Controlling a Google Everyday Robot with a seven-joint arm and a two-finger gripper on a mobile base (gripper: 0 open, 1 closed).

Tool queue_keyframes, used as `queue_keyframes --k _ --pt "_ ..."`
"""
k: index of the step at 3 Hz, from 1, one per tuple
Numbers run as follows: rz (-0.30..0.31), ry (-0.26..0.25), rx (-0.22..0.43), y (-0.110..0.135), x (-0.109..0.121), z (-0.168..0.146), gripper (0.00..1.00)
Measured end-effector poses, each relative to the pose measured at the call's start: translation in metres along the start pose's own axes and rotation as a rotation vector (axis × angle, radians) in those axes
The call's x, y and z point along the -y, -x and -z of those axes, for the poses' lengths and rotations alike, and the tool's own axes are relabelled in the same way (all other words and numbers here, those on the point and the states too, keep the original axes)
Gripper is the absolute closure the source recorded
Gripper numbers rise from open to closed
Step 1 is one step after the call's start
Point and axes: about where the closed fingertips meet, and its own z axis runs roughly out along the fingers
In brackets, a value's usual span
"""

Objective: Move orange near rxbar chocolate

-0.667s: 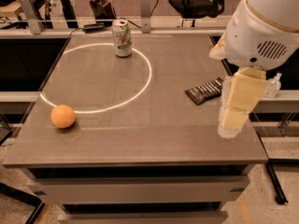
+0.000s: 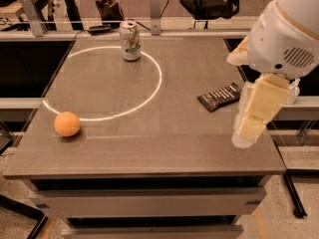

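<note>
The orange (image 2: 67, 124) is a small round fruit lying on the grey table (image 2: 149, 133) near its front left edge. The rxbar chocolate (image 2: 220, 96) is a flat dark bar with pale lettering, lying on the right side of the table. My gripper (image 2: 245, 133) hangs from the white arm at the right, above the table's front right part, just in front of and to the right of the bar and far from the orange. Nothing shows in it.
An upright green-and-white soda can (image 2: 130, 40) stands at the back of the table. A bright ring of light (image 2: 158, 78) lies across the tabletop. Chairs and desks stand behind the table. The table's edges drop off to the floor.
The arm and gripper look to have shifted slightly. The orange, the bar and the can have not moved.
</note>
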Motion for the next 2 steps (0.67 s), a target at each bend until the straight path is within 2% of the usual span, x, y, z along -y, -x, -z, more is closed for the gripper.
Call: queue_keyframes --k 1,2 --pt "-0.095 -0.004 0.165 -0.036 0.008 -0.021 0.00" --pt "-0.150 -0.024 0.374 -0.072 0.012 -0.060 0.00"
